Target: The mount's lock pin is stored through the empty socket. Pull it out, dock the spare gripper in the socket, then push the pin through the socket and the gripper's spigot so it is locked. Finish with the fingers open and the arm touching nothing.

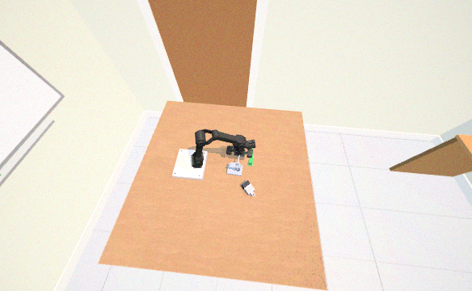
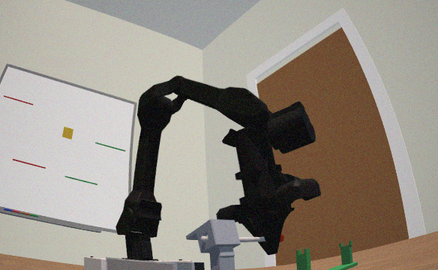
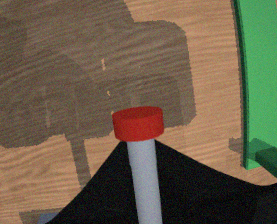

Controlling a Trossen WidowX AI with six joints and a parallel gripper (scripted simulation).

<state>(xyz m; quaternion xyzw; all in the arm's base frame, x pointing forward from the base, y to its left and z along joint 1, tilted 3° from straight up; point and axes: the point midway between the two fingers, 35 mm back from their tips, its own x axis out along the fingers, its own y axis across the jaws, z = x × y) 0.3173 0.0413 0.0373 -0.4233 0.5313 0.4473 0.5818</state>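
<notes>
Fingers [image 1: 239, 154] [image 2: 273, 245] nearly together, I grip the lock pin [image 1: 238, 159] [image 2: 250, 238] [image 3: 145, 185] by its pale shaft, just behind the red head [image 2: 282, 238] [image 3: 138, 124]. In the wrist view, a black finger stands on either side of the shaft and the head shows beyond them.

The pin lies roughly level, its long axis running from the grey socket mount [image 1: 232, 171] [image 2: 224, 232] out to my fingertips. Its shaft still passes through the socket, and a short length shows on the opposite side in the exterior view. I hold the head end, with the mount behind my grip along that axis.

I judge the step in hand to be the extraction, at the start of the task. It calls for a straight pull along the shaft, away from the mount and towards the red head; lifting or swinging too soon could bind the pin or make it slip.

A green cradle [image 1: 250, 159] [image 2: 303, 259] [image 3: 261, 75] with upright notched posts stands near the pin, perhaps a place to rest it. The spare gripper [image 1: 248, 188] lies on the table [image 1: 204, 226], undocked, across the mount from my fingers.
</notes>
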